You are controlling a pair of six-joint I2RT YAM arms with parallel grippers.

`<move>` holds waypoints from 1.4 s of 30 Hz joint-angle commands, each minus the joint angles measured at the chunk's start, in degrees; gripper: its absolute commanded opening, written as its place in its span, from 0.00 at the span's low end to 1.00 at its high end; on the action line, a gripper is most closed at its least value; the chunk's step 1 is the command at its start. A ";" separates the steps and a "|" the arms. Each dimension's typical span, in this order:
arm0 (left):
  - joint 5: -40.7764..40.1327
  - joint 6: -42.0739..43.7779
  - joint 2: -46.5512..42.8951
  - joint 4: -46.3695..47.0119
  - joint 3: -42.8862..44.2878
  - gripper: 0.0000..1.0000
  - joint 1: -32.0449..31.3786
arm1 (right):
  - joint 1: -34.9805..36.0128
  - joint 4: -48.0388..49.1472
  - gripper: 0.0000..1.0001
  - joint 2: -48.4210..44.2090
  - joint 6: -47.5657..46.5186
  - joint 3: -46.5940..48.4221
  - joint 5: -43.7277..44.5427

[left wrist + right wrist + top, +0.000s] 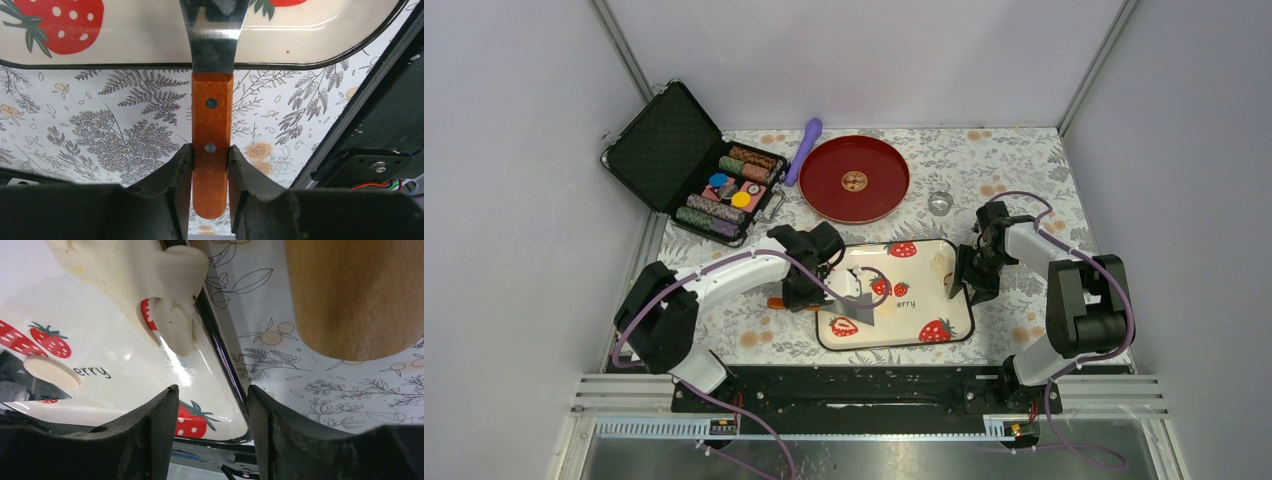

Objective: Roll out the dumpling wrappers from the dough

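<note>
The left jaws clamp the wooden handle of a spatula (212,115), its steel blade cut off at the top, past the strawberry tray (140,35) rim. The right jaws stand part open, holding nothing, astride that rim. The dough (125,270) lies just ahead of them, its top out of frame. To their left a dumpling wrapper (52,372), perhaps touching the blade, hides the print's start: only "erry" reads. A cropped wooden roller (355,295) lies ahead-right.

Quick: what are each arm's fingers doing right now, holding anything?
Left gripper: closed on the spatula handle.
Right gripper: open, straddling the tray rim, holding nothing.
</note>
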 commanded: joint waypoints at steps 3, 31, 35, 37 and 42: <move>1.11 1.33 0.95 -2.30 2.83 0.00 0.42 | 0.49 0.06 0.59 0.58 -0.58 1.02 -1.08; 1.64 -0.31 6.91 -4.15 8.21 0.00 -0.92 | 0.53 0.50 0.57 0.95 -0.62 0.54 -2.43; 1.87 -0.57 7.35 -4.14 8.63 0.00 -1.30 | 0.53 0.50 0.57 1.07 -0.53 0.54 -2.61; 1.45 -0.56 7.13 -4.16 8.60 0.00 -1.29 | 0.54 0.46 0.57 1.15 -0.53 0.54 -2.71; -0.67 -0.25 4.68 -4.18 7.03 0.00 -1.17 | 0.55 0.45 0.57 1.18 -0.71 0.54 -2.89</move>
